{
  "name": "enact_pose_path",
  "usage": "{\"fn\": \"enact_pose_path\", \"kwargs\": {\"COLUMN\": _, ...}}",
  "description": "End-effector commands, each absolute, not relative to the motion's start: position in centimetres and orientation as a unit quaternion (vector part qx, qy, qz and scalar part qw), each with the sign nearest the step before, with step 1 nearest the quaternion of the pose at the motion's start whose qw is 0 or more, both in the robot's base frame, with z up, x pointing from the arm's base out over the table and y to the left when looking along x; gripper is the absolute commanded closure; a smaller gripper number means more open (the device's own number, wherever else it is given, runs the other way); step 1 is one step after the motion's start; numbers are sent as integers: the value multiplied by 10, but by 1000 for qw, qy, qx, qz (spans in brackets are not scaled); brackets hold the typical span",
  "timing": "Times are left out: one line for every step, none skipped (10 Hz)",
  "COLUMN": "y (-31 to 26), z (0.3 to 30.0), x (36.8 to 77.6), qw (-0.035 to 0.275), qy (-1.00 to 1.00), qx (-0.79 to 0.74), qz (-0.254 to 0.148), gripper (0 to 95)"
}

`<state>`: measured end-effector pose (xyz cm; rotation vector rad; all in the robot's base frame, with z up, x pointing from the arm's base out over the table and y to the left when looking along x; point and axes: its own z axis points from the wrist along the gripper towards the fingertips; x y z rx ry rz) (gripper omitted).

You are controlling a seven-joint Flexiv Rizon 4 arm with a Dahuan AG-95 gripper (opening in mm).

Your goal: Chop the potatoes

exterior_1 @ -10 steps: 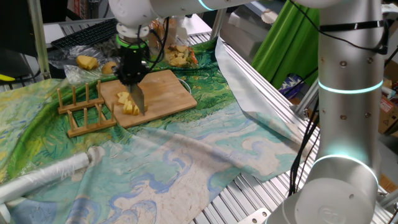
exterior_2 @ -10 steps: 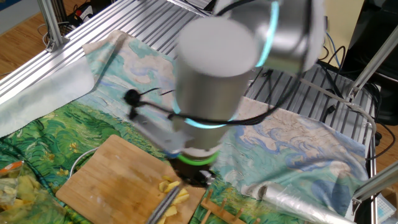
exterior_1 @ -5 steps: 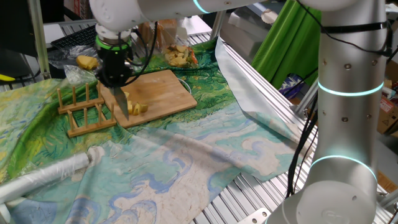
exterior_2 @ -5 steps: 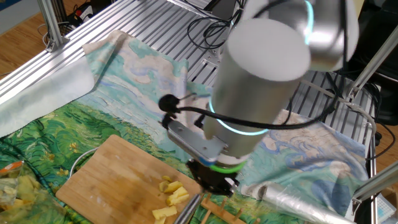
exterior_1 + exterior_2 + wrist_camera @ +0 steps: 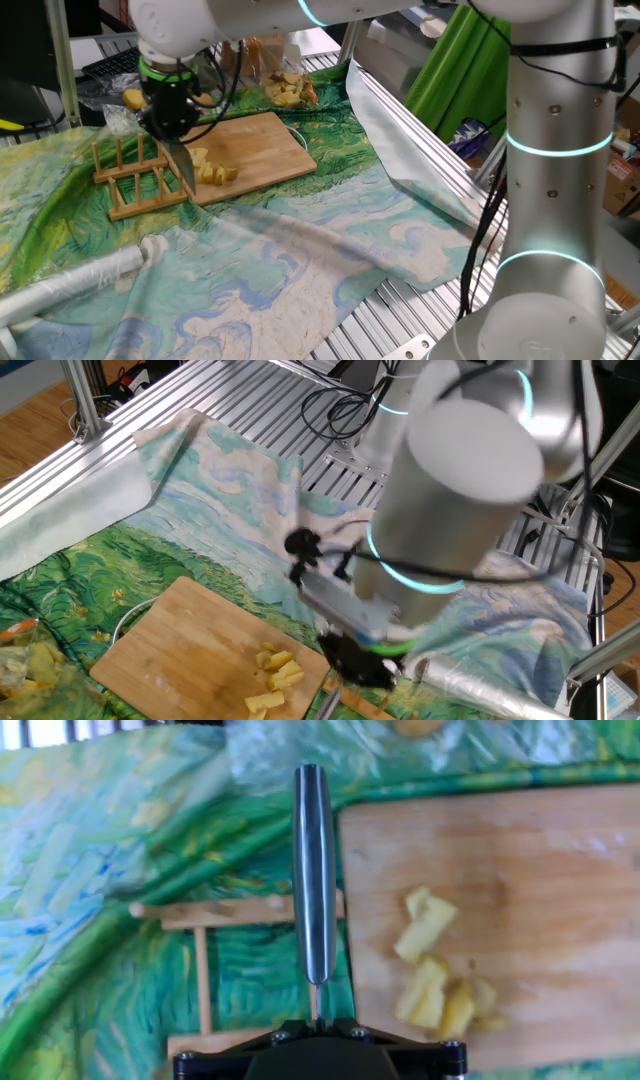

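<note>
— Why is the long steel knife blade (image 5: pixel 313 880) hanging over the slatted wooden rack (image 5: pixel 135 178) and not over the food?

— My guess is the cutting is finished or paused. The pale-yellow potato chunks (image 5: pixel 212 168) lie in a loose cluster near the rack-side edge of the rectangular wooden chopping board (image 5: pixel 262 145), already in several irregular pieces. The blade points down just off that edge, above the rack that stands beside the board on the green and blue painted cloth (image 5: pixel 300 250). The rack looks made to take a tool, so parking the knife there seems likely, though I can only judge that.

— Is the blade touching anything?

— I cannot tell. In the hand view the knife's handle runs straight out along the board's edge, crossing a rack bar; whether the blade is in contact with the wood is not clear.

— And the black two-finger gripper (image 5: pixel 169 128)?

— It carries the knife, so it is clamped narrow on the blade, just past the handle. The fingers themselves are hidden; only the black housing shows at the bottom of the hand view, with the handle emerging from its centre.

— Where do the chunks sit from there?

— In the hand view, the potato chunks (image 5: pixel 437 976) are to the right of the handle, apart from it, on the board (image 5: pixel 540 850).
</note>
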<state>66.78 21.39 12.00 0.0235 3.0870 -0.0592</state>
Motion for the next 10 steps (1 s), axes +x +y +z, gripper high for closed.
{"fn": "enact_pose_path", "kwargs": {"y": 216, "z": 116, "x": 674, "qw": 28, "qy": 999, "qx": 0, "qz": -20, "gripper": 950}}
{"fn": "enact_pose_path", "kwargs": {"y": 217, "z": 113, "x": 677, "qw": 28, "qy": 999, "qx": -1, "qz": -20, "gripper": 950}}
{"fn": "enact_pose_path", "kwargs": {"y": 217, "z": 111, "x": 680, "qw": 28, "qy": 999, "qx": -3, "qz": -19, "gripper": 950}}
{"fn": "enact_pose_path", "kwargs": {"y": 218, "z": 109, "x": 682, "qw": 30, "qy": 999, "qx": 0, "qz": -17, "gripper": 950}}
{"fn": "enact_pose_path", "kwargs": {"y": 218, "z": 105, "x": 684, "qw": 30, "qy": 999, "qx": 2, "qz": -17, "gripper": 950}}
{"fn": "enact_pose_path", "kwargs": {"y": 217, "z": 102, "x": 687, "qw": 31, "qy": 999, "qx": 3, "qz": -16, "gripper": 950}}
{"fn": "enact_pose_path", "kwargs": {"y": 215, "z": 99, "x": 690, "qw": 32, "qy": 999, "qx": 3, "qz": -16, "gripper": 950}}
{"fn": "enact_pose_path", "kwargs": {"y": 212, "z": 95, "x": 694, "qw": 32, "qy": 999, "qx": 1, "qz": -15, "gripper": 950}}
{"fn": "enact_pose_path", "kwargs": {"y": 211, "z": 89, "x": 698, "qw": 34, "qy": 999, "qx": 3, "qz": -14, "gripper": 950}}
{"fn": "enact_pose_path", "kwargs": {"y": 211, "z": 86, "x": 700, "qw": 34, "qy": 999, "qx": 7, "qz": -13, "gripper": 950}}
